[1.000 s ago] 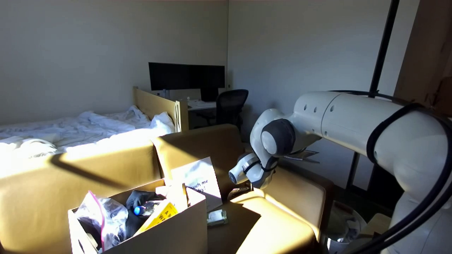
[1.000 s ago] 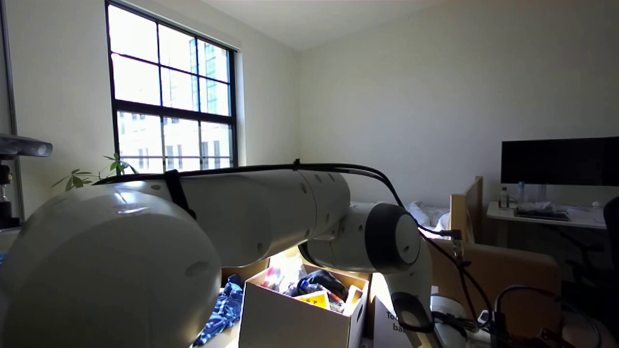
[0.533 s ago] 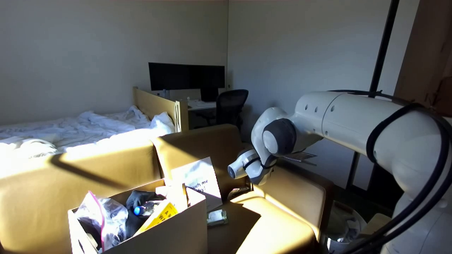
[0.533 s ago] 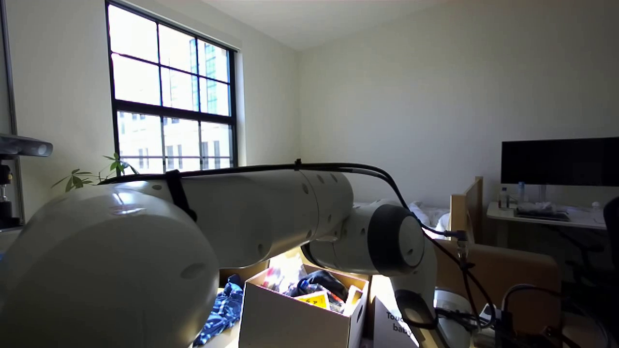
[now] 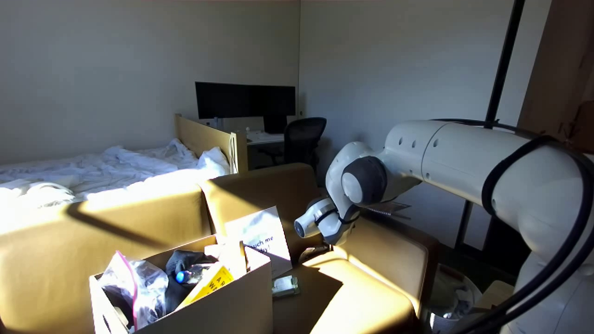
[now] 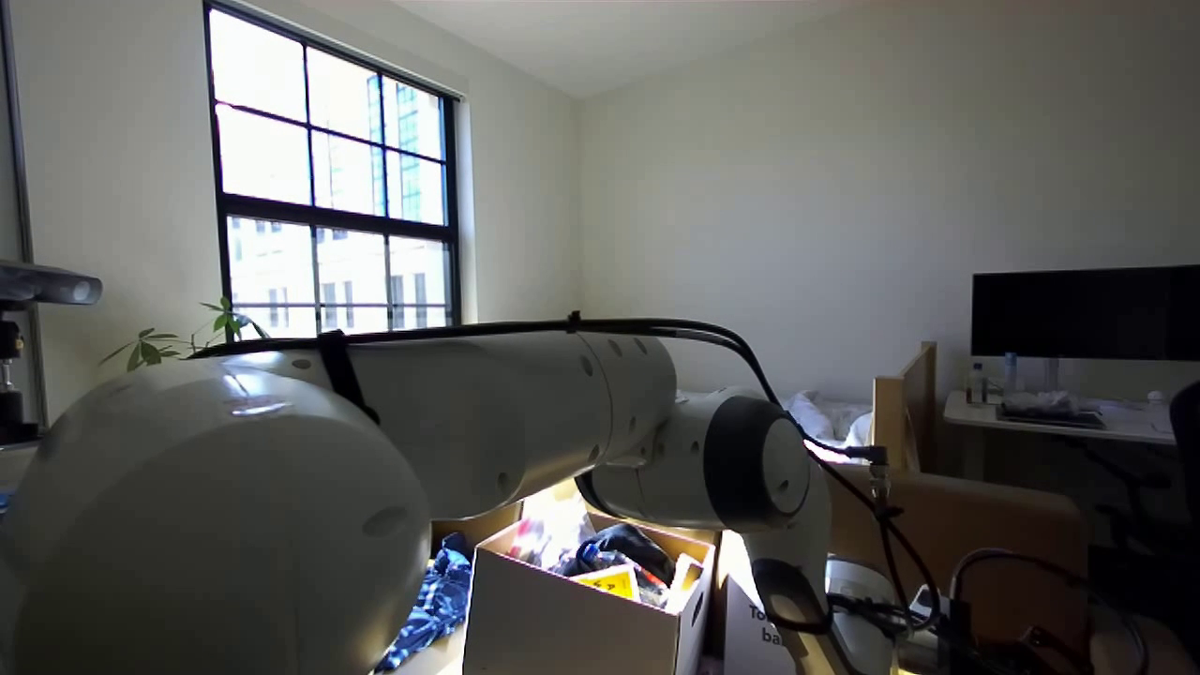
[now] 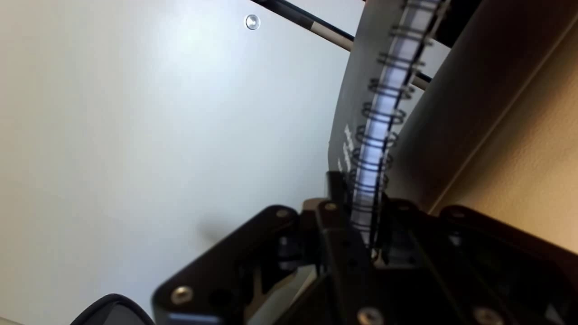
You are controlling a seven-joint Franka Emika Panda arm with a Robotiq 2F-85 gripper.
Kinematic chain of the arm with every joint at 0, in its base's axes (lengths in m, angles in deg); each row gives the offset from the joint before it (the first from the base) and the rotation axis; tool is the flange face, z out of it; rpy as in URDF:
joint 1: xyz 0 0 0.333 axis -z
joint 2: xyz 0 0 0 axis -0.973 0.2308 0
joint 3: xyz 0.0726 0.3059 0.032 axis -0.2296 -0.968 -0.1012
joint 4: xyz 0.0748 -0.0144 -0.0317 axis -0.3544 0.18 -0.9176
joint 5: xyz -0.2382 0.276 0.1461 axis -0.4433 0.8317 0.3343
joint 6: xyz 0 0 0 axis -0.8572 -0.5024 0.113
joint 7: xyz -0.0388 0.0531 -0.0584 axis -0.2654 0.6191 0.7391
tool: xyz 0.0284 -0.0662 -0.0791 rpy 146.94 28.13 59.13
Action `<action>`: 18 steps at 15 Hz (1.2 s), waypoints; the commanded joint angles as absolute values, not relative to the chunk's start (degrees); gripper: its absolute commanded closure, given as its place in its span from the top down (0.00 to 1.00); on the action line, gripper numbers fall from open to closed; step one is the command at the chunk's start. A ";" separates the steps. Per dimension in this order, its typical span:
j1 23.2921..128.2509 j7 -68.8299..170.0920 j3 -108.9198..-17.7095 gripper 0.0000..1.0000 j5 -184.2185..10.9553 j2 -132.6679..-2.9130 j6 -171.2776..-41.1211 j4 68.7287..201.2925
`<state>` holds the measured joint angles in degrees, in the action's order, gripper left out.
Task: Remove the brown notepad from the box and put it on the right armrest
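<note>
Notepad (image 7: 383,106) edge between fingers (image 7: 335,186) (armrest (image 5: 396,258) near)

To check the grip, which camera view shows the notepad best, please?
The wrist view: the notepad is close, its wire binding between the fingers. In an exterior view, only part of it shows behind the arm; elsewhere, I cannot identify it.

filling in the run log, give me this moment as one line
gripper: shut on notepad | notepad: outside box | right armrest: notepad not yet released there
</note>
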<state>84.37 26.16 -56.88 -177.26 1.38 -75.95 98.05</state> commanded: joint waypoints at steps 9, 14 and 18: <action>84.79 27.48 -55.67 0.68 -176.70 1.43 -75.65 98.99; 85.22 27.96 -54.97 1.00 -176.59 1.39 -75.48 97.90; 86.49 31.18 -56.39 1.00 -177.71 1.32 -84.90 96.39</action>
<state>85.01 27.60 -55.29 -177.26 1.32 -77.49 97.98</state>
